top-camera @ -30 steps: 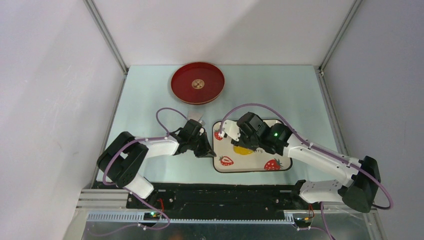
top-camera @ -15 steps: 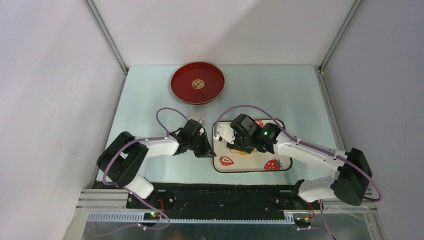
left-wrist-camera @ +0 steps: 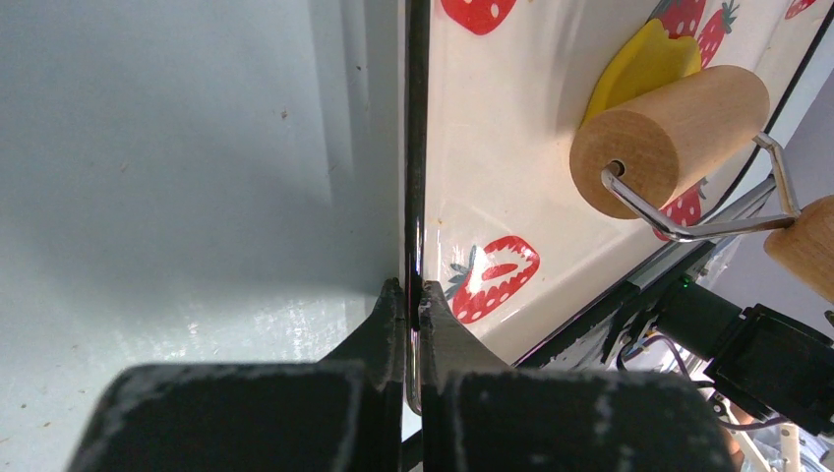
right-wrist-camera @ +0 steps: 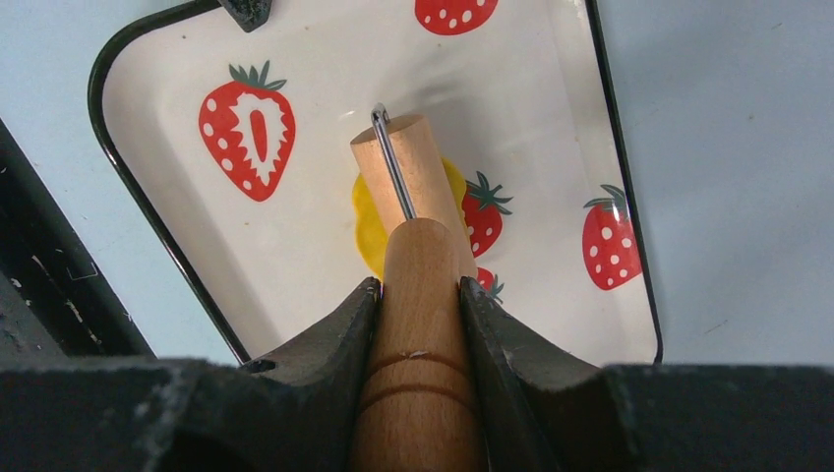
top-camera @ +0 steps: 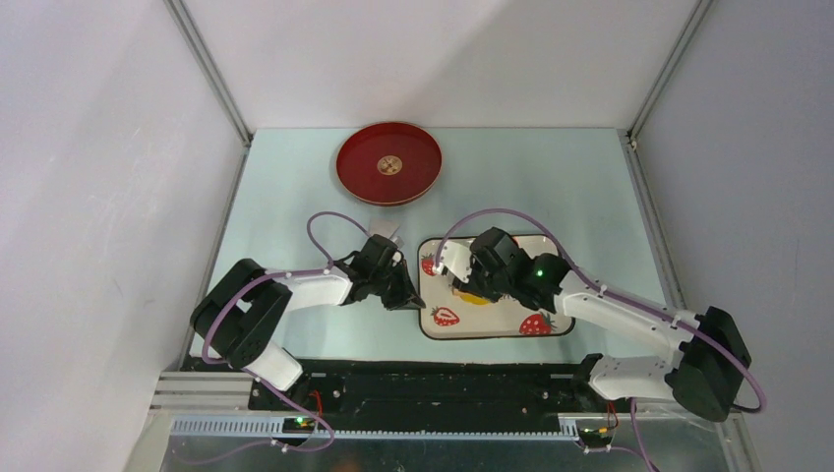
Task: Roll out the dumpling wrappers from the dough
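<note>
On a pale blue-green table (top-camera: 551, 187), seen from above, a white rectangular strawberry tray (top-camera: 492, 320) with a thin black rim and printed red strawberries lies near the middle, slightly to the right. A round red tray (top-camera: 413, 172) sits well apart from it, farther back and to the left.

The left gripper (top-camera: 408, 295) reaches in from the left and meets the strawberry tray at its left edge. Its wrist camera shows the two dark fingers (left-wrist-camera: 388, 324) pressed together on the black rim, pinching it between them.

The right gripper (top-camera: 472, 280) comes in from the right, over the tray. Its wrist camera shows the fingers (right-wrist-camera: 344, 324) clamped on either side of the round handle of a wooden roller (right-wrist-camera: 413, 182). A bent metal wire joins the handle to the short wooden drum at the front.

The dough (right-wrist-camera: 369, 231) is a bright yellow flattened patch with an uneven outline. It lies on the floor of the strawberry tray near its centre, next to a printed strawberry. The roller's drum is held above it, covering its middle, so yellow shows on either side. From the left wrist camera, the dough (left-wrist-camera: 639, 64) peeks out from behind the drum (left-wrist-camera: 679, 133).
</note>
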